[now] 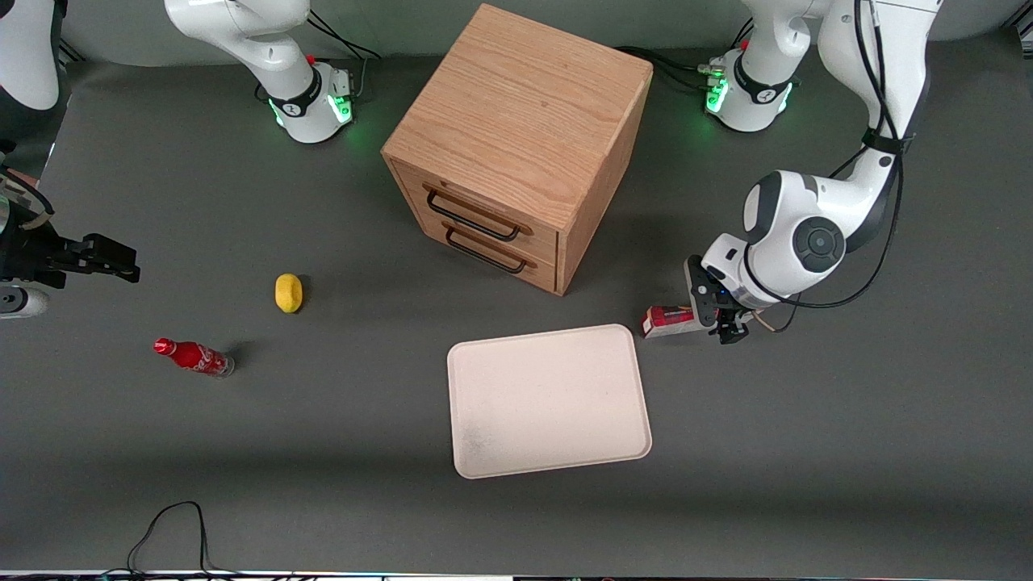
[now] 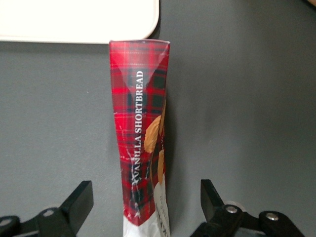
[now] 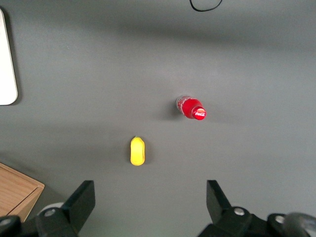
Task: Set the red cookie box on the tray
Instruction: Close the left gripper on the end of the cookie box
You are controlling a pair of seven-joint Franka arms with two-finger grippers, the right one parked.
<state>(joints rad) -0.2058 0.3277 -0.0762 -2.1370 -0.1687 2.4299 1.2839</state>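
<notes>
Lying on the dark grey tabletop (image 1: 807,452), the red cookie box (image 1: 670,319) rests just beside the tray (image 1: 549,401), near the tray corner toward the working arm's end, not on it. The tool (image 1: 721,316) sits low over the box's end that points away from the tray, its fingers (image 2: 79,202) spread apart on either side of the carton without touching it. The tray, pale cream, carries nothing. A wooden drawer cabinet (image 1: 516,145) stands farther from the front camera than the tray.
</notes>
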